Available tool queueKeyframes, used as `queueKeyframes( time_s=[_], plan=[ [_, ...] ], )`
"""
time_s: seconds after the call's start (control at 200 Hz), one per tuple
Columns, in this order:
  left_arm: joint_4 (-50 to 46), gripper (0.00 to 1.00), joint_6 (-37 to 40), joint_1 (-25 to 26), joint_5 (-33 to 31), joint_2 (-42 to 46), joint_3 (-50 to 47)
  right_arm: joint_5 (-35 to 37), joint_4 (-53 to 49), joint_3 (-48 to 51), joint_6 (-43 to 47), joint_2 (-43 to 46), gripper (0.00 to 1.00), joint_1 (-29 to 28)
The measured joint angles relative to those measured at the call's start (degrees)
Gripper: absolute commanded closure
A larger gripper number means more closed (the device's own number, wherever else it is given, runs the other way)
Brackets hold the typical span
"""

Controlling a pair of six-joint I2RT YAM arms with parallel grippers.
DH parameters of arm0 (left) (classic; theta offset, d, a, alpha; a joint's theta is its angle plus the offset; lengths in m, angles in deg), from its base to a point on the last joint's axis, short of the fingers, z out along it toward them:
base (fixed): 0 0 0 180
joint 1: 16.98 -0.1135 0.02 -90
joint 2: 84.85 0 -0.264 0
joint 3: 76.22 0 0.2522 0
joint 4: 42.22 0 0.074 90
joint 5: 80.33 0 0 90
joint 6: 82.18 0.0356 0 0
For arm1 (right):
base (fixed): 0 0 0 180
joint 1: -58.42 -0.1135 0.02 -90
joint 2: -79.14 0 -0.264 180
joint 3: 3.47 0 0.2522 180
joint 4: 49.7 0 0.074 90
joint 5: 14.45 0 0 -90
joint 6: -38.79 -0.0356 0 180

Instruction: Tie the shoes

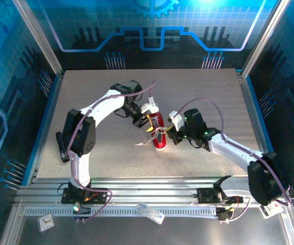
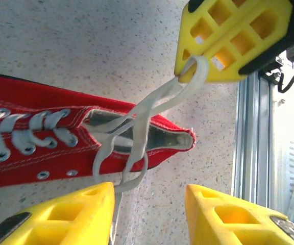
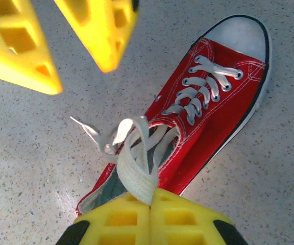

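2 grippers (image 2: 149,195) (image 3: 151,198), 1 red sneaker (image 3: 216,120), 1 lace (image 3: 136,171)

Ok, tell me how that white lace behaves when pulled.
The lace looks flat and floppy: it sags in loose loops, so it should follow a pull, not hold shape. Pinched in the shut right gripper, it may slip. The shoe looks light and could drag along.

Speckled table (image 1: 213,92) bears red sneaker (image 1: 160,141) (seemingly sole-down)

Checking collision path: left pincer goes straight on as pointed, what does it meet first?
Probably the white lace loop ahead of the left pincer, then the red sneaker; depth unclear.
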Motion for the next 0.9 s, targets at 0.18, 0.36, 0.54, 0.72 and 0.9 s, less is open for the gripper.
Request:
queueKeyframes(
  time_s=[0.18,0.36,0.54,0.72,0.9],
  plan=[
    [11.4,0.49,-0.8,-2.0,-3.0,10.4,-13.6,-0.3,-2.2,-0.9,-0.4,-0.4,1.0,1.6],
    [20.8,0.47,-1.4,0.0,-10.4,15.2,-26.7,-0.3,-3.1,-1.4,-1.3,-2.0,1.0,2.5],
    [26.9,0.48,-2.2,5.7,-17.7,14.2,-30.7,-0.4,-3.5,-1.5,-2.5,-3.0,1.0,2.9],
    [28.5,0.47,-3.0,8.5,-22.7,8.0,-27.8,-1.0,-3.6,-1.5,-3.7,-3.6,1.0,4.0],
    [27.2,0.48,-3.1,10.9,-27.3,2.0,-22.6,-1.4,-3.8,-1.5,-4.6,-3.8,1.0,5.0]
  ],
)
